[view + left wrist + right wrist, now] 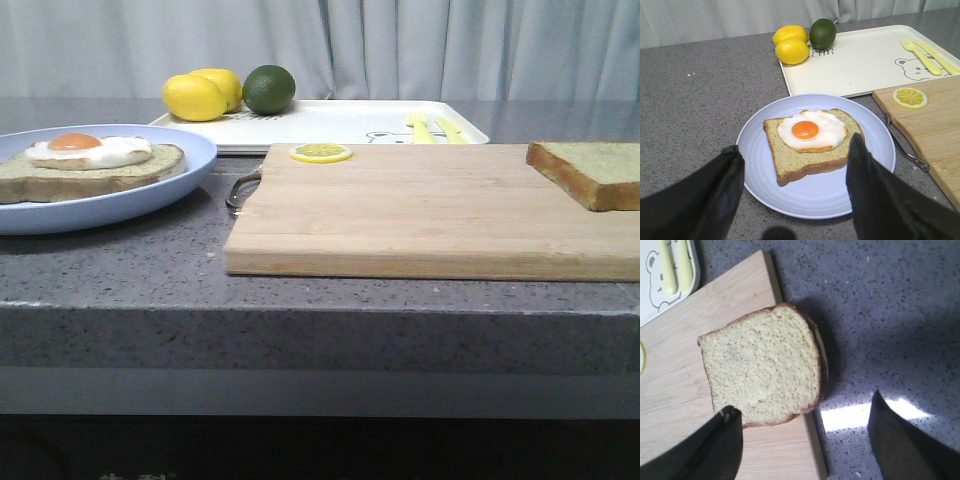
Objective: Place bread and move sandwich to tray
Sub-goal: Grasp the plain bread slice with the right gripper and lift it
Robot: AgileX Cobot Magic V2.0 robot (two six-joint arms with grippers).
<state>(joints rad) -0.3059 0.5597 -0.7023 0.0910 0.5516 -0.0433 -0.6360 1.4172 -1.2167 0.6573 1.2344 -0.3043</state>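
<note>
Nearest the counter's front edge lies the pale wooden cutting board [430, 210], and on its right end, overhanging the board's edge toward the counter's right side, rests the thick brown-crusted bread slice [765, 365]. The right pincer [805, 440] hangs open above it, holding nothing. The bread looks light, soft and easily crushed, so a gentle pinch across the firmer crust edges seems wisest. Toward the counter's left edge, the egg-topped sandwich [812, 142] sits on a round light-blue plate [760, 185], with the left pincer [795, 195] open and empty above. Along the far edge lies the white rectangular tray [340, 122].
</note>
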